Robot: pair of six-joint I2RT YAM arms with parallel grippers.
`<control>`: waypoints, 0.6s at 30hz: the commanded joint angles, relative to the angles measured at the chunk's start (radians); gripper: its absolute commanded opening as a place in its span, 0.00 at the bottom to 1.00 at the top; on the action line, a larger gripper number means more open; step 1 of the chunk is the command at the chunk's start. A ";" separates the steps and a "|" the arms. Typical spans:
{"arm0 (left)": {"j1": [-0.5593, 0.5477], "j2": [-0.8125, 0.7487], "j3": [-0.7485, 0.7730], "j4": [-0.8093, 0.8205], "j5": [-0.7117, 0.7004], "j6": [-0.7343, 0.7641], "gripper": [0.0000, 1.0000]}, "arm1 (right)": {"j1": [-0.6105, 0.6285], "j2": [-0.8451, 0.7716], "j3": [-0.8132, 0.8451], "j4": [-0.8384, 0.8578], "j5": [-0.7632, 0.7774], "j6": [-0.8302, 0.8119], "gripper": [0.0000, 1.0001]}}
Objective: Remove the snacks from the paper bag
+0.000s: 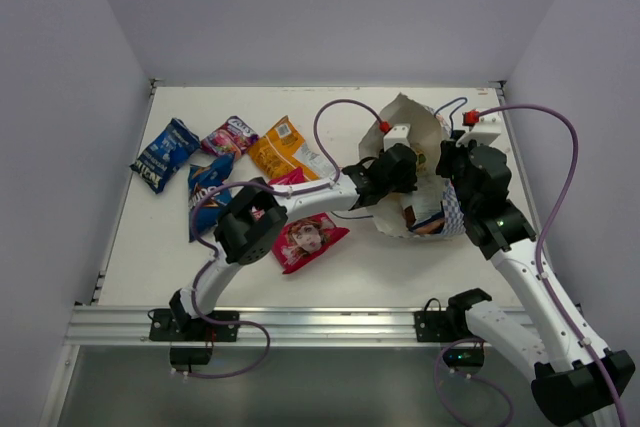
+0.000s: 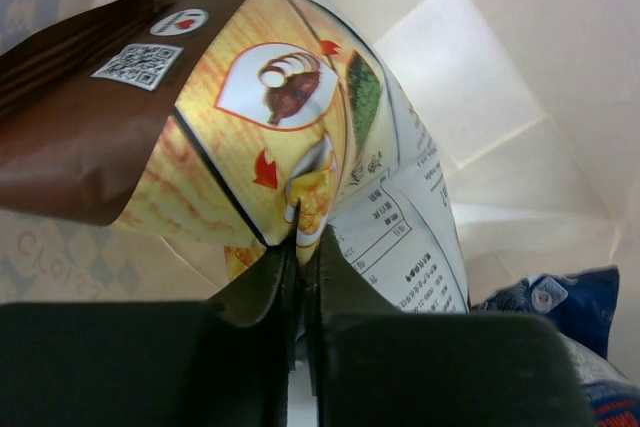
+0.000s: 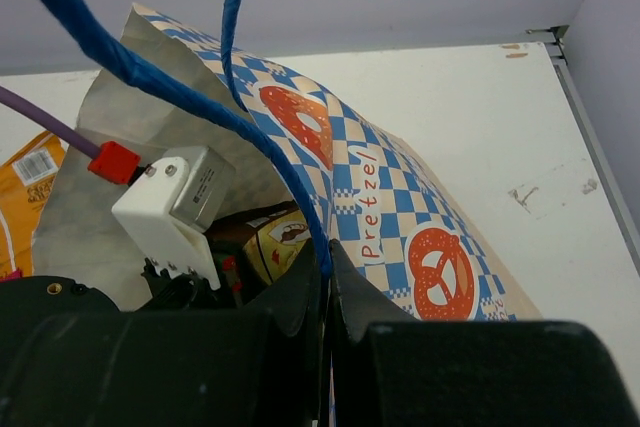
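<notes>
The checked paper bag (image 1: 420, 132) lies on its side at the right, mouth toward the left. My left gripper (image 1: 400, 175) reaches into it and is shut on the yellow-white and brown packet (image 2: 250, 117); its jaws pinch the packet's lower edge (image 2: 300, 237). A dark blue packet (image 2: 550, 297) lies deeper in the bag. My right gripper (image 3: 327, 259) is shut on the bag's rim (image 3: 400, 207) together with its blue cord handle (image 3: 200, 97). The yellow packet (image 3: 275, 237) also shows inside the bag in the right wrist view.
Packets lie on the table to the left: dark blue (image 1: 165, 154), purple-pink (image 1: 230, 135), orange (image 1: 285, 147), another dark blue (image 1: 210, 189) and red-pink (image 1: 310, 237). The left arm stretches over them. The right wall is close behind the bag.
</notes>
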 commanded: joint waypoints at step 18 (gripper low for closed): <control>0.009 -0.538 -0.185 0.046 0.041 0.159 0.00 | -0.002 0.019 -0.011 -0.003 0.177 -0.012 0.00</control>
